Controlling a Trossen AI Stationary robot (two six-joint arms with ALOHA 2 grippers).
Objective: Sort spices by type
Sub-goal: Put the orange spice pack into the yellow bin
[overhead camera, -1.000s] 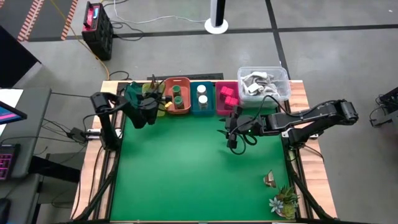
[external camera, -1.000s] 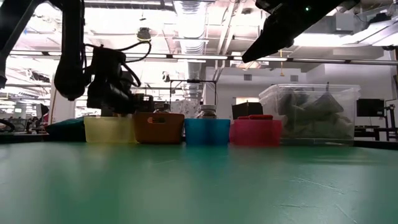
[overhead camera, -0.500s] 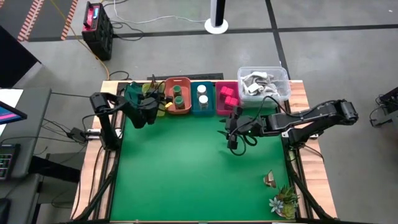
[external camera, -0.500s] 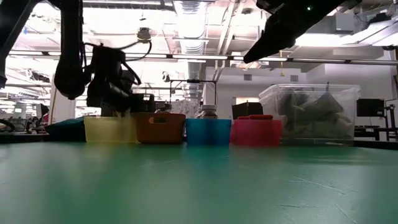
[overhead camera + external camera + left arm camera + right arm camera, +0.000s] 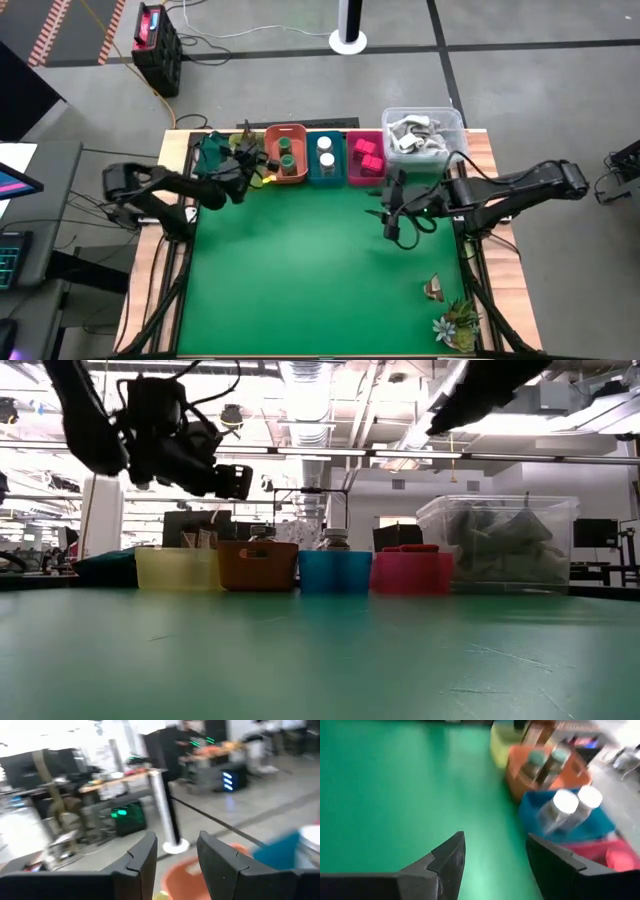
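Along the table's far edge stand a yellow bin, an orange bin with green jars, a blue bin with white-capped jars and a pink bin with pink blocks. One brown sachet lies flat near the table's right near corner. My left gripper is open and empty, raised above the yellow bin. My right gripper is open and empty, above the table's middle right, in front of the pink bin.
A clear open box of white and grey things stands at the far right corner. A small green spiky plant sits beside the sachet at the right near edge. A dark green cloth lies left of the yellow bin. Bare green mat fills the middle.
My left gripper has risen from just over the yellow bin to well above it, and its arm has drawn back toward the table's left edge. My right gripper has moved a little toward the table's right edge.
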